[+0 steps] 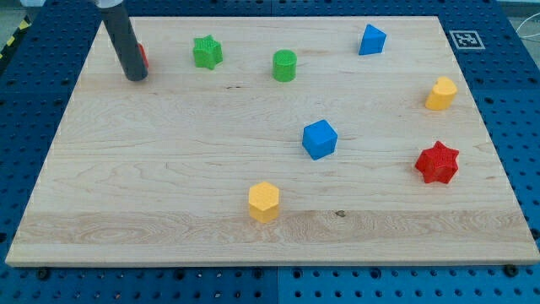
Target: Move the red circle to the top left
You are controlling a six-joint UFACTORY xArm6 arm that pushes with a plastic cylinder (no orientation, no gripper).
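Pincer absent on this rig: only a dark rod, so nothing to open or close, with my tip (136, 78) touching the red circle (143, 57) at the counter's (169, 186) top left, mostly hiding it. Probably light, stiff and easy-sliding plastic; best pushed square through the middle, never gripped. Just a red sliver showing right of the rod, left of the green star (207, 51).

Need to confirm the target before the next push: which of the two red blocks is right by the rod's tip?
The red circle, mostly hidden behind my tip at the view's top left. The red star sits far off near the right edge.
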